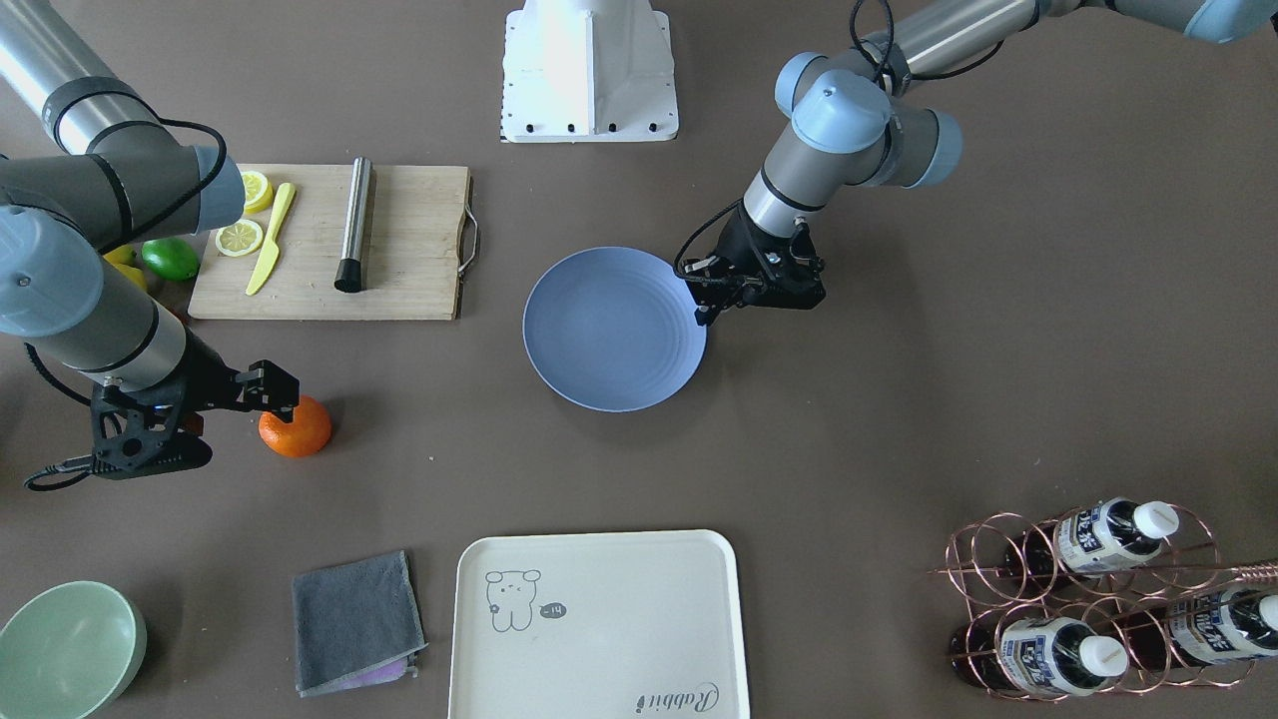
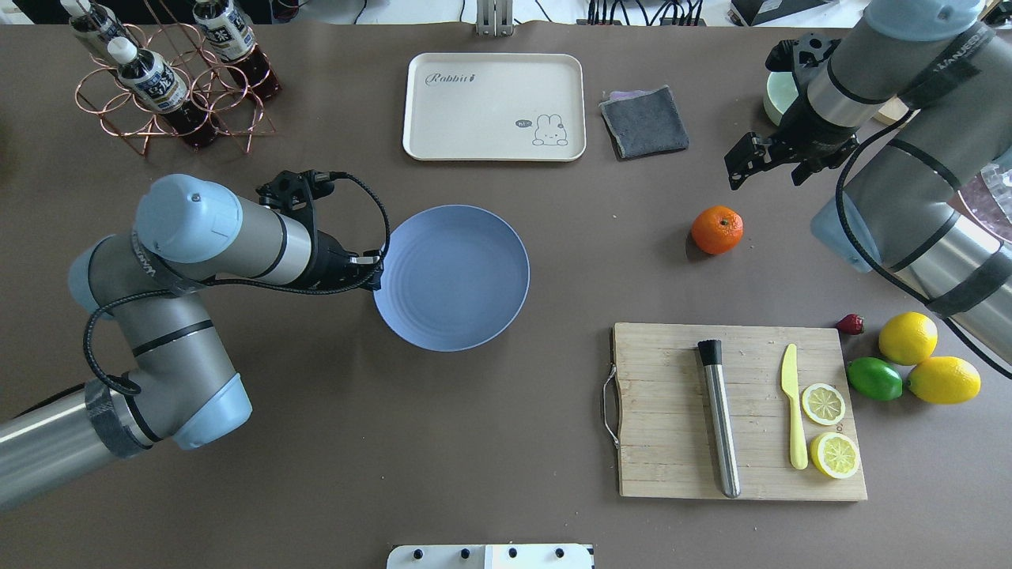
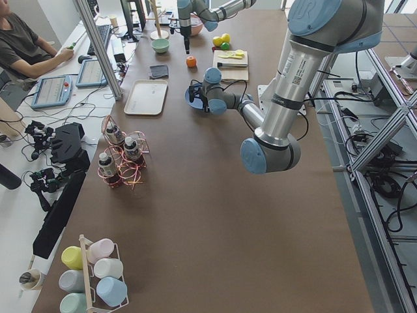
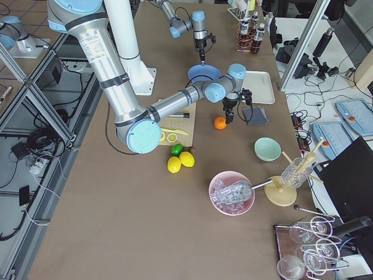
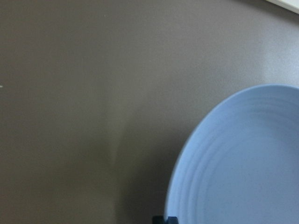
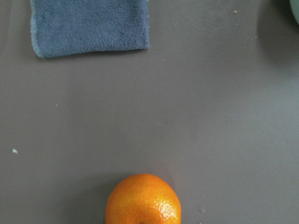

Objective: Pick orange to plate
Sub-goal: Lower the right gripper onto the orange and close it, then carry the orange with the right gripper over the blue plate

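Orange [image 1: 295,427] near right gripper [image 1: 283,391], not gripped, left gripper [image 1: 705,315] clenched, tray [image 1: 619,619] reading "Rabbit"

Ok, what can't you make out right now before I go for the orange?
Right gripper jaws: outside the right wrist view; open in the front view.
Orange: lower part cut off by the right wrist view's bottom edge.
Left gripper: closed on the plate rim; left wrist view shows only a dark sliver.
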